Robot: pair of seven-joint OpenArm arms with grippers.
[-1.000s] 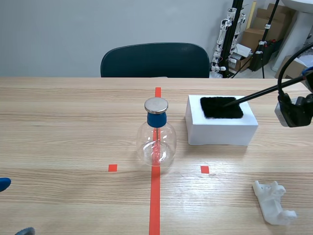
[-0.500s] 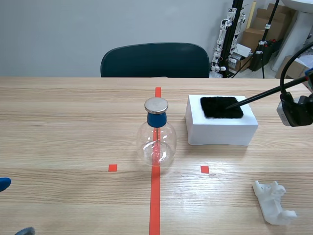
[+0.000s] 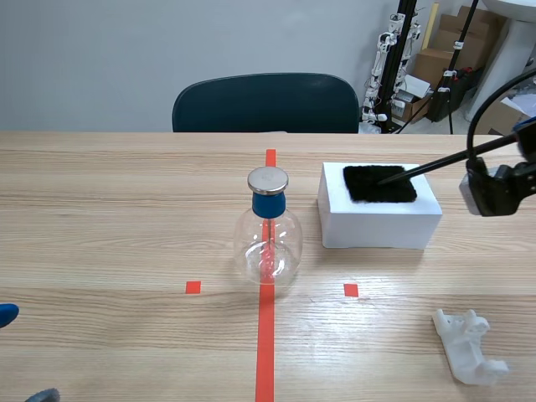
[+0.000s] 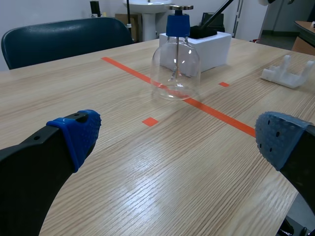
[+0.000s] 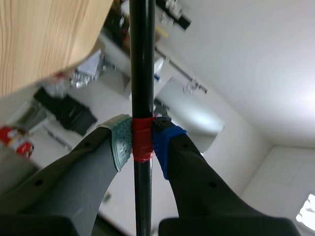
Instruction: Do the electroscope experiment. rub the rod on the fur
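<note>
Presently the rod (image 3: pixel 435 163) slants down from the right tool (image 5: pixel 141 140) to the fur (image 3: pixel 378 182), its far tip resting on the black nap, which is the contact that rubbing needs. The fur lies on top of a white block (image 3: pixel 378 226), raised off the surface (image 3: pixel 126 218); I judge that this lets the long rod meet it at a shallow angle without the arm dropping to the wood. My right tool hangs beyond the block's right side, well apart from the fur, so that only the rod reaches over it. From the right wrist I see its two fingers closed hard on the rod at a red band, one pad (image 5: pixel 120 142) on each side with no gap left. Gripping near that end leaves most of the length free for the stroke. The flask (image 3: pixel 267 239), with blue neck and metal cap, stands on the red line just left of the block. I suppose it is near enough to receive the charged rod afterwards, yet clear of the rubbing. My left tool (image 4: pixel 179 136) rests low at the near edge of the surface, fingers spread wide, holding and touching nothing, and the flask is well ahead of it. A white plastic piece (image 3: pixel 469 345) lies at the right front, apart from both tools.
</note>
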